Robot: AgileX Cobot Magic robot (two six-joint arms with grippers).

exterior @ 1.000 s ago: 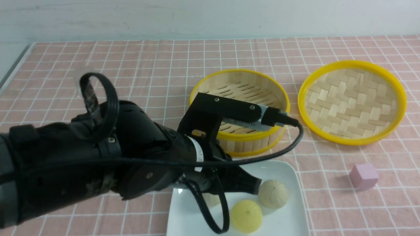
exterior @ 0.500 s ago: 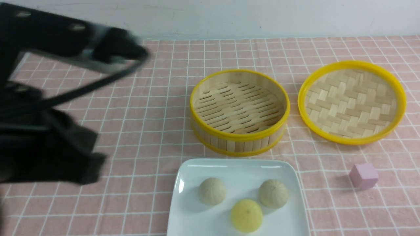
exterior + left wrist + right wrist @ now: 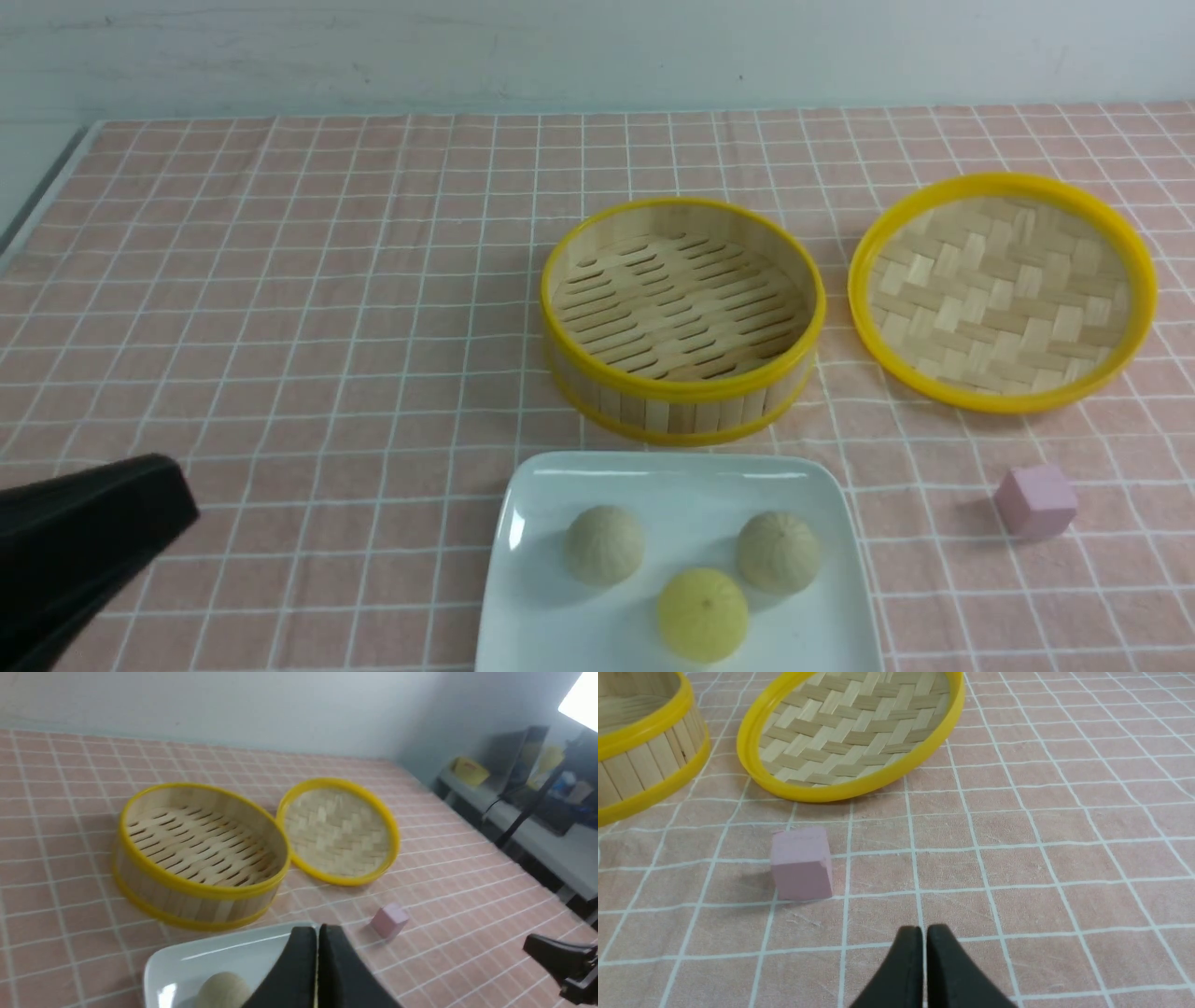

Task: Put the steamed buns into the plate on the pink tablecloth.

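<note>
White plate (image 3: 523, 597) holds three buns (image 3: 701, 615); left tool (image 3: 317, 934) withdrawn (both clenched, empty).

Lots of pink, yellow and bamboo tan on this table

The pink tablecloth (image 3: 280, 280) has a thin white grid; the plate (image 3: 653, 476) is glossy white, holding steamed buns (image 3: 702, 615): two pale beige, one yellow. The steamer basket (image 3: 681, 308) is tan slats with yellow rims, the lid (image 3: 1004, 289) a tan woven herringbone ringed in yellow, and the little cube (image 3: 1034, 501) is pale pink.
</note>
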